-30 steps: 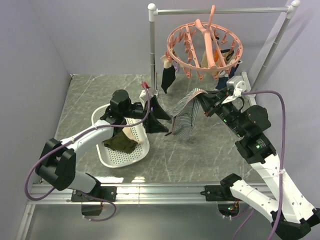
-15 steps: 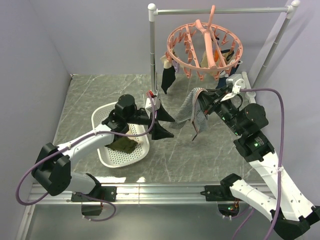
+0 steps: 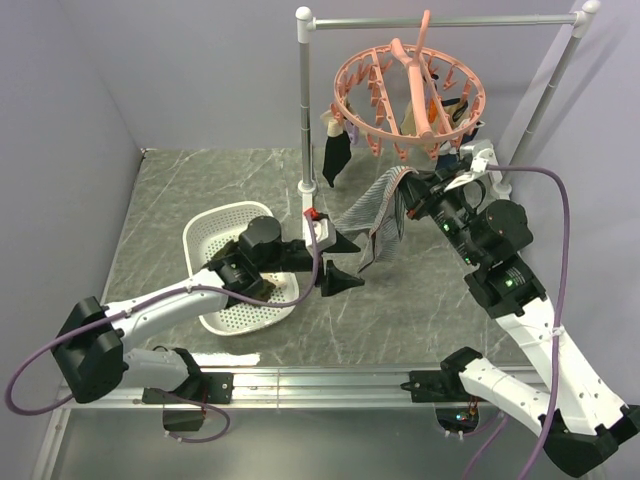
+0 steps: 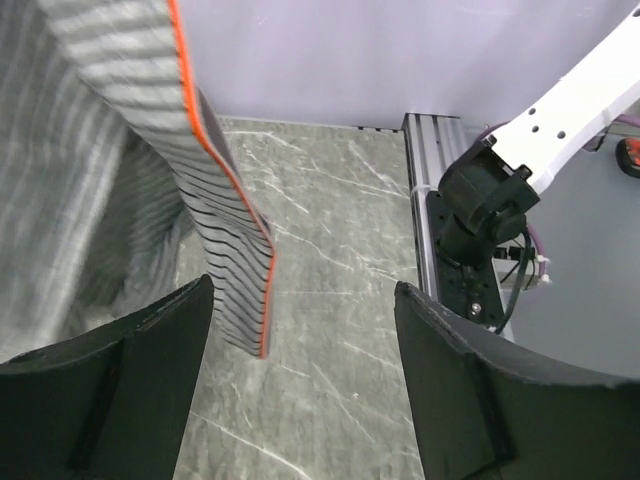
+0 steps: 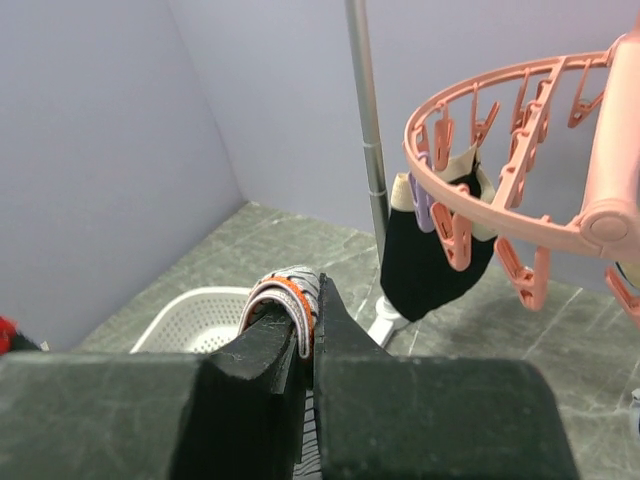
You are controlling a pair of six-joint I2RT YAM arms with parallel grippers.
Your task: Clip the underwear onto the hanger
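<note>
a: what is your right gripper (image 5: 305,322) doing?

b: it's clenched on a fold of the underwear (image 5: 283,292), with the orange-edged hem pinched between the fingers. you're holding it just below the near rim of the hanger (image 3: 410,95), apart from the pegs.

a: and your left gripper (image 4: 300,300)?

b: it's released, jaws wide and empty. the striped cloth drapes down from your right gripper and hangs loose just ahead of the gap, nearer one finger.

a: further out?

b: the hanger hangs by its hook from the rail (image 3: 440,20), with a dark garment (image 3: 335,160) clipped at its left. the basket (image 3: 215,232) sits under your left arm.
</note>
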